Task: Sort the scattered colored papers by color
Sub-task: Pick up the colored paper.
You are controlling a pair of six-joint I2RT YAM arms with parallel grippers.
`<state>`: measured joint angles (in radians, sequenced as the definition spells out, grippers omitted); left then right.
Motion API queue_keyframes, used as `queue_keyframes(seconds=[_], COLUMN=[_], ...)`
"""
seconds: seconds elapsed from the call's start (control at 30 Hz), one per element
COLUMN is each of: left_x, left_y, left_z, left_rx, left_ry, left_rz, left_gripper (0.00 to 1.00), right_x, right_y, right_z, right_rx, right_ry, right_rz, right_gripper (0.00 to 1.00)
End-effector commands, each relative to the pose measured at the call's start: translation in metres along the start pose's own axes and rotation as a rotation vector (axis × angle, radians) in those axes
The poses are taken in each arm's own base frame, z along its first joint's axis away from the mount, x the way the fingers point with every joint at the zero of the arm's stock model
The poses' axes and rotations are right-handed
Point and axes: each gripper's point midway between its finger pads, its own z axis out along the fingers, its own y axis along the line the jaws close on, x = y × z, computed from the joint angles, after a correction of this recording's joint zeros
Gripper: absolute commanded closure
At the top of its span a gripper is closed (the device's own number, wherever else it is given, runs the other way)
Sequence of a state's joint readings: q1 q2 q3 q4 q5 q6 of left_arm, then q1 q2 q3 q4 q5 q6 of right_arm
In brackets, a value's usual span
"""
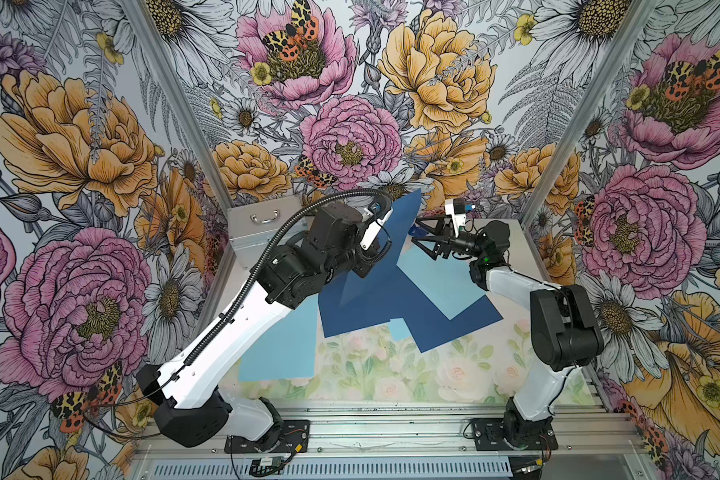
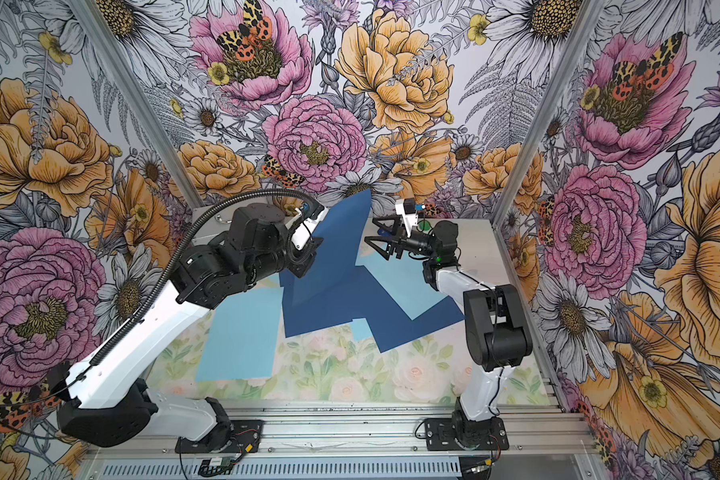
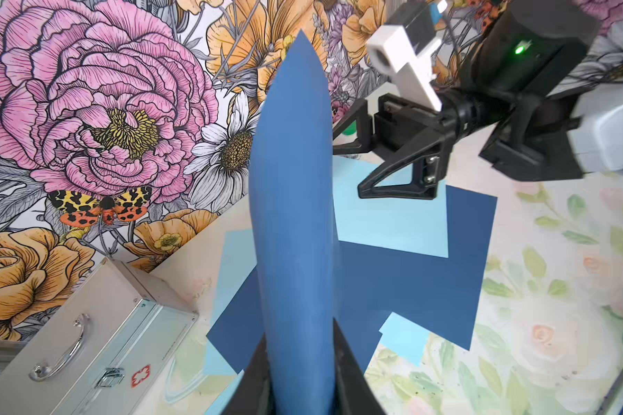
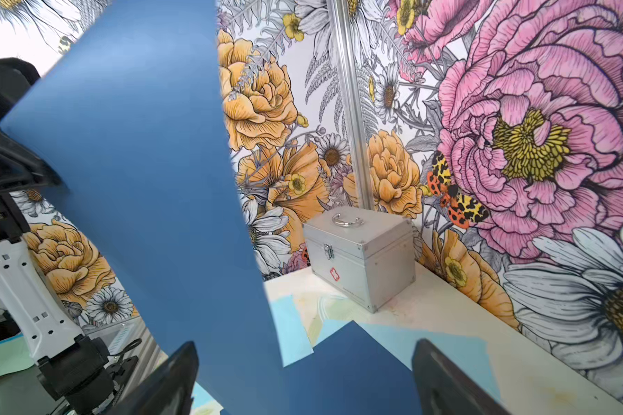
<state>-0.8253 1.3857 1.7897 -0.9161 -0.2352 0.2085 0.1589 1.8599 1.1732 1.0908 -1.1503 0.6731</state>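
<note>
Left pincer lifts a navy sheet

Top views: left pincer (image 1: 360,259) grasps the navy sheet (image 1: 395,226), corner up; right pincer (image 1: 420,235) gapes beside it. Left wrist: sheet's long axis upright over the scattered papers (image 3: 392,222). Right wrist: bare tabletop (image 4: 446,305) near the silver case (image 4: 360,251).

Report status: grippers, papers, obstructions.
Left gripper shut on raised navy sheet. Right gripper open, beside it. Other sheets overlap on table. Silver case clear.

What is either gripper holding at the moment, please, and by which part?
The left gripper pinches a dark navy sheet at its side edge, so it stands upright. The right gripper is open, holding nothing.
</note>
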Motion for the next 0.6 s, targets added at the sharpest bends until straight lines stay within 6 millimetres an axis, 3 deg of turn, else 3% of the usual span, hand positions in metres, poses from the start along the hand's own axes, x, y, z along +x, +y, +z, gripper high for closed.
queue_keyframes(seconds=[0.0, 0.2, 0.27, 0.37, 0.43, 0.47, 0.57], left_x=[-0.012, -0.013, -0.012, -0.011, -0.010, -0.010, -0.008], left_y=[-0.009, -0.003, 0.001, 0.006, 0.009, 0.011, 0.016], left_z=[-0.009, -0.010, -0.008, -0.005, -0.003, -0.003, -0.001], left_rx=[0.063, 0.052, 0.042, 0.035, 0.032, 0.028, 0.016], left_ry=[-0.063, -0.070, -0.069, -0.070, -0.071, -0.072, -0.069], left_rz=[-0.039, -0.065, -0.076, -0.093, -0.100, -0.104, -0.116], left_gripper=[0.77, 0.76, 0.76, 0.76, 0.76, 0.76, 0.76], right_x=[-0.029, -0.029, -0.027, -0.027, -0.024, -0.023, -0.021], right_y=[0.028, 0.043, 0.050, 0.052, 0.053, 0.053, 0.052], right_z=[0.011, 0.028, 0.031, 0.029, 0.029, 0.029, 0.027], right_rx=[-0.130, -0.207, -0.226, -0.233, -0.237, -0.236, -0.229], right_ry=[-0.069, -0.034, -0.021, -0.008, 0.001, 0.002, 0.002], right_rz=[-0.032, -0.009, -0.002, 0.030, 0.048, 0.054, 0.066], right_gripper=[0.09, 0.18, 0.36, 0.75, 0.96, 1.00, 1.00])
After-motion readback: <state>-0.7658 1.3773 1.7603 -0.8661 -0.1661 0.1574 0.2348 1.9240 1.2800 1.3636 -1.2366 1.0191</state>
